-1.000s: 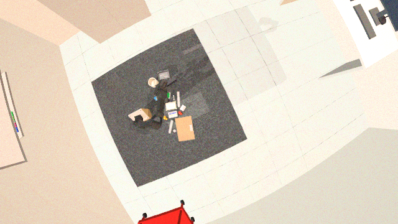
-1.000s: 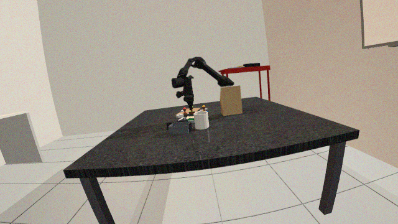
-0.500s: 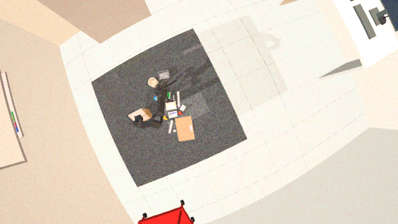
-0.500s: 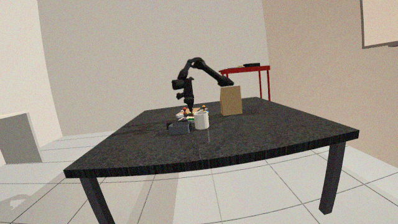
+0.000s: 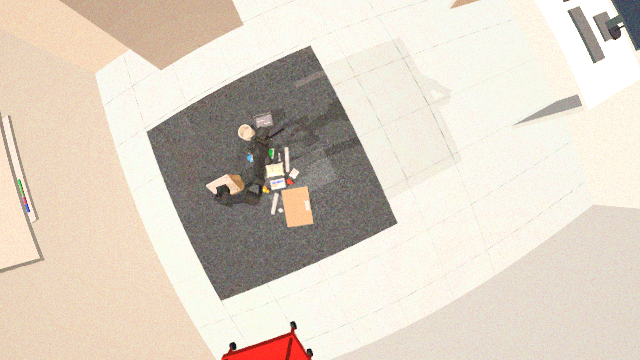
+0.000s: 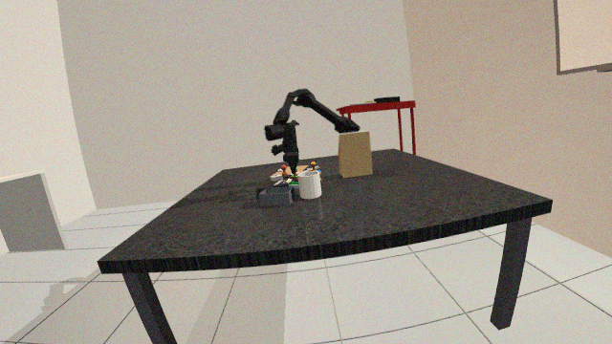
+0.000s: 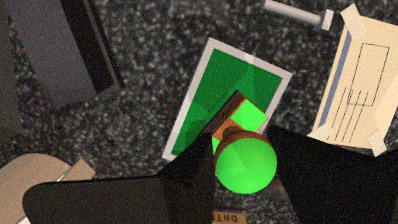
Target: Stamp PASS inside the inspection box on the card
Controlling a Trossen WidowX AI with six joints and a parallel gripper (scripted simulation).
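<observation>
My gripper (image 7: 239, 138) (image 6: 294, 171) is shut on a wooden stamp with a round green knob (image 7: 246, 166) and green patches on its top. The stamp's base overlaps the lower right part of the green ink pad (image 7: 220, 65) (image 5: 271, 153) in the wrist view; whether it touches the pad cannot be told. Its printing face is hidden. The cream card (image 7: 382, 37) (image 5: 274, 170) lies to the right in the wrist view, held by tape at its corners. The outlined box (image 7: 355, 73) on it shows no print. The fingers stand left of the card there.
A stamp marked DATE (image 7: 230, 218) is partly visible below the held stamp. A grey open container (image 7: 40, 50) (image 6: 276, 196) and a pale mug (image 6: 310, 185) (image 5: 246, 132) stand near the pad. A pale rod (image 7: 295, 14) lies above it in the wrist view. A tan board (image 5: 297, 212) lies beyond the card.
</observation>
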